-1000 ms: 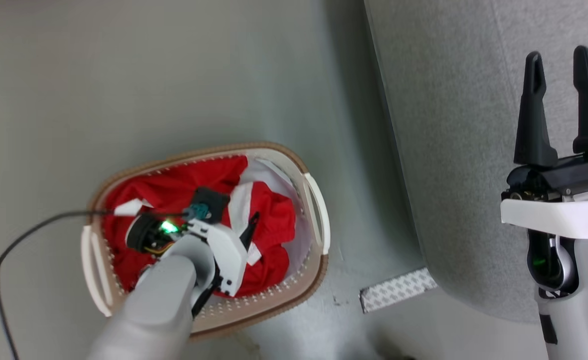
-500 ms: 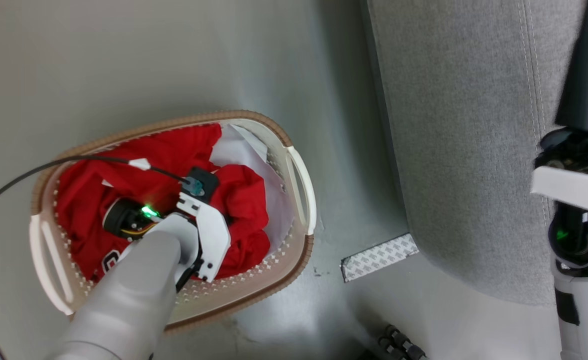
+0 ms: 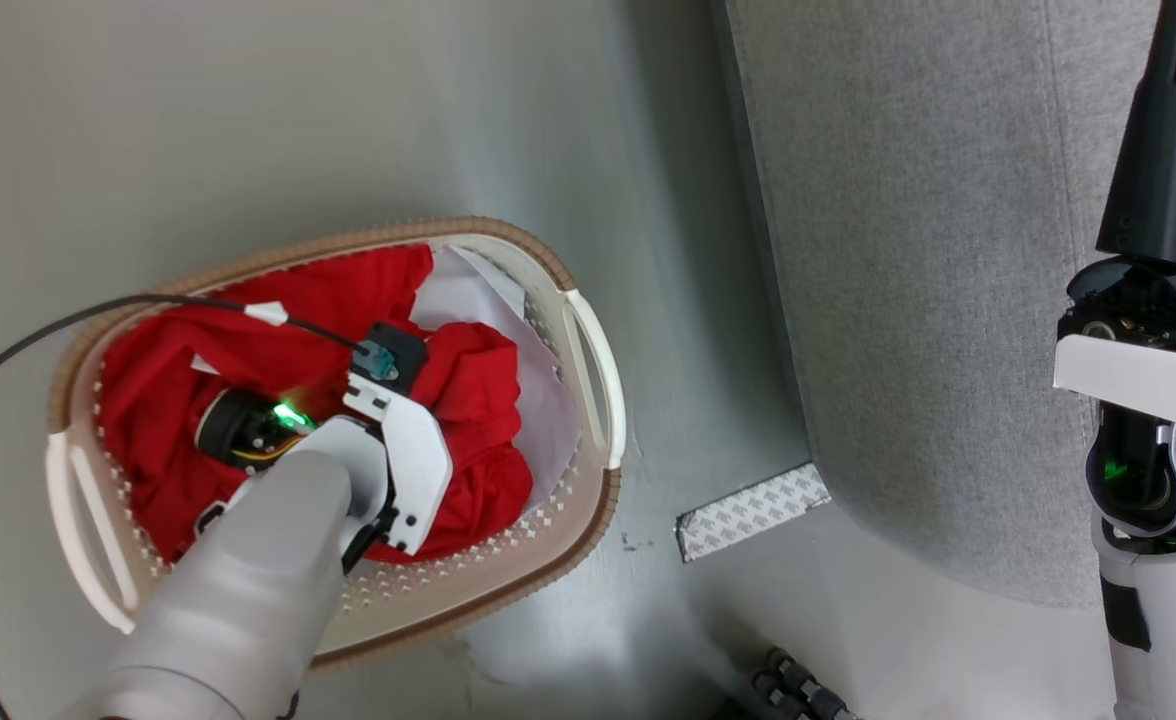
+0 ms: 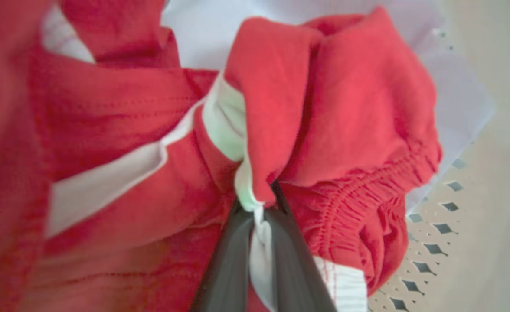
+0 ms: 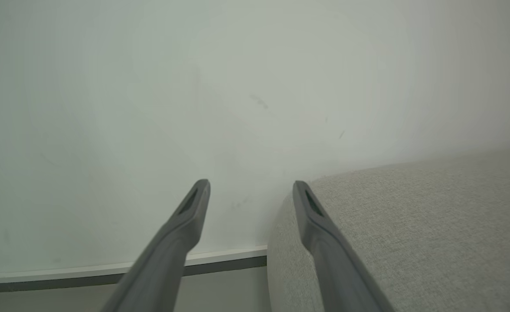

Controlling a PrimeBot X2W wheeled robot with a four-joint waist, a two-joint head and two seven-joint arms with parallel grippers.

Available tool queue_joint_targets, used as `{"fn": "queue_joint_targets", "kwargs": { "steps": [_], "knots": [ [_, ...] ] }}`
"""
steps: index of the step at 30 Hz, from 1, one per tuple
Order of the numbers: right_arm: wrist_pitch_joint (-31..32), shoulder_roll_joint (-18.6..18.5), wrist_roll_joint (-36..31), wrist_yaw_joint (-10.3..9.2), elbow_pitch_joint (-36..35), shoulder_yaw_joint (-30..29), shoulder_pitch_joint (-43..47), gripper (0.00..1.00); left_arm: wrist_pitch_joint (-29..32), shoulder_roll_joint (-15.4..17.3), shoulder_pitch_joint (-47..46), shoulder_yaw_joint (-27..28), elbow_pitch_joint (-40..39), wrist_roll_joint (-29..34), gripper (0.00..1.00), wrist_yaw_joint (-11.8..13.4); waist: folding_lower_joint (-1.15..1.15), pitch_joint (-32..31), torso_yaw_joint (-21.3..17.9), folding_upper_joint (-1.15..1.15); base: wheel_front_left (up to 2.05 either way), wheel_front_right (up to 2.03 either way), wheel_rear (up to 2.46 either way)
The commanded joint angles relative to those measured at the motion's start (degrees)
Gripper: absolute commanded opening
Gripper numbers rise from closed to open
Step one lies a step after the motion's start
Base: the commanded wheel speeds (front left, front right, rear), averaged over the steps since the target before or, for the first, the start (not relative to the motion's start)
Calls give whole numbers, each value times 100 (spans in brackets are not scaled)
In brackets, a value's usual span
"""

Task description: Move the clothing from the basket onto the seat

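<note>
Our left gripper (image 4: pixel 257 210) is down inside the basket (image 3: pixel 468 580). Its two dark fingers are pressed together on a fold of the clothing (image 4: pixel 346 108), with a white band of the fabric caught between them. The red clothing lies bunched in the basket and reaches its far and left walls. At the basket's right end a plain white cloth (image 3: pixel 548 400) shows beneath it. Above the pile the basket stands open, and our pale left forearm (image 3: pixel 238 600) crosses its near rim.

Between the basket's right end and the left edge of the seat (image 3: pixel 928 250) runs a bare strip of floor (image 3: pixel 248 120), so the two stand near but apart. Our right gripper (image 5: pixel 250 186) hangs above the seat near its rounded corner with its fingers spread and nothing between them.

A black cable (image 3: pixel 48 330) leads from our left wrist over the basket's far-left rim and out across the floor. A grey-white patterned strip (image 3: pixel 753 510) lies on the floor just beside the seat's near corner. At the lower edge of the head view there is a dark ribbed thing (image 3: pixel 798 690) that we cannot make out.

The floor is smooth grey-green with a dull sheen. Behind the seat is a pale wall (image 5: pixel 151 86) with a light skirting board (image 5: pixel 107 271) at its foot.
</note>
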Motion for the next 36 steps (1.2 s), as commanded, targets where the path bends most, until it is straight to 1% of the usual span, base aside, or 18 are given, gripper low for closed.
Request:
{"fn": "queue_joint_targets", "kwargs": {
  "steps": [1,5,12,17,21,27,28,29,34,36],
  "knots": [
    [4,1,-52,-14,16,0,-50,100,-98,18,12,-26,-4,-72,0,-14,-1,-115,61,0,0,0,0],
    [3,-2,-141,-14,102,-42,41,100,-352,-119,205,-162,-59,-289,0,-15,-1,-556,231,0,0,0,0],
    [3,-3,-506,-14,278,-15,291,100,-942,-370,595,-441,-390,-771,0,-15,-1,-1575,611,0,0,0,0],
    [3,-10,-655,-14,429,-9,499,100,-1301,-467,808,-656,-691,-1143,0,-15,-1,-2220,913,0,0,0,0],
    [3,-128,-681,-14,564,34,681,100,-1579,-529,972,-817,-926,-1416,0,-15,-1,-2727,1121,0,0,0,0],
    [4,-301,-681,-14,740,80,1005,100,-1905,-568,1208,-990,-1335,-1737,0,-15,-1,-3469,1399,0,0,0,0],
    [4,-301,-681,-14,740,80,1005,100,-1905,-568,1208,-990,-1335,-1737,0,-15,-1,-3469,1399,0,0,0,0],
    [4,-353,-662,-14,788,88,1117,100,-1967,-574,1261,-997,-1482,-1826,0,-15,-1,-3692,1483,0,0,0,0],
    [4,-409,-603,-14,859,112,1364,100,-2038,-506,1311,-866,-1852,-1892,0,-15,-1,-4074,1636,0,0,0,0],
    [4,-344,-374,-14,852,79,1483,100,-2061,-445,1306,-716,-2091,-1877,0,-2,-1,-4220,1705,0,0,0,0]
  ]
}}
